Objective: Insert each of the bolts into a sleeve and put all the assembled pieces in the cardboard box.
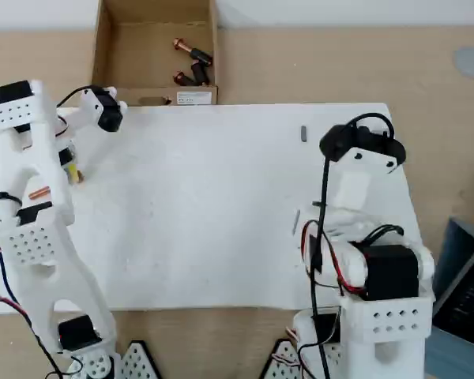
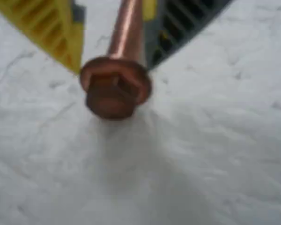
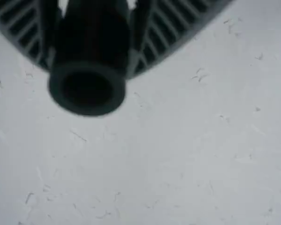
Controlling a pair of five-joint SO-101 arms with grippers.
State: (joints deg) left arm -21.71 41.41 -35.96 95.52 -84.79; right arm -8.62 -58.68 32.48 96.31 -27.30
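Observation:
My left gripper (image 2: 113, 49) is shut on a copper bolt (image 2: 117, 86), whose hex head points at the camera just above the white mat. The yellow finger (image 2: 56, 30) and the dark finger (image 2: 182, 26) clamp its shank. In the high view this bolt (image 1: 39, 193) hangs by the left arm at the mat's left edge. My right gripper (image 3: 91, 42) is shut on a black sleeve (image 3: 86, 89), its open end toward the camera. A spare grey sleeve (image 1: 303, 133) lies on the mat at the back right. The cardboard box (image 1: 103, 55) at the back holds assembled pieces (image 1: 193, 52).
The white mat (image 1: 205, 213) covers most of the wooden table between the two arms. The box stands just beyond the mat's far edge, left of centre. A dark object (image 1: 466, 284) sits off the table at the right.

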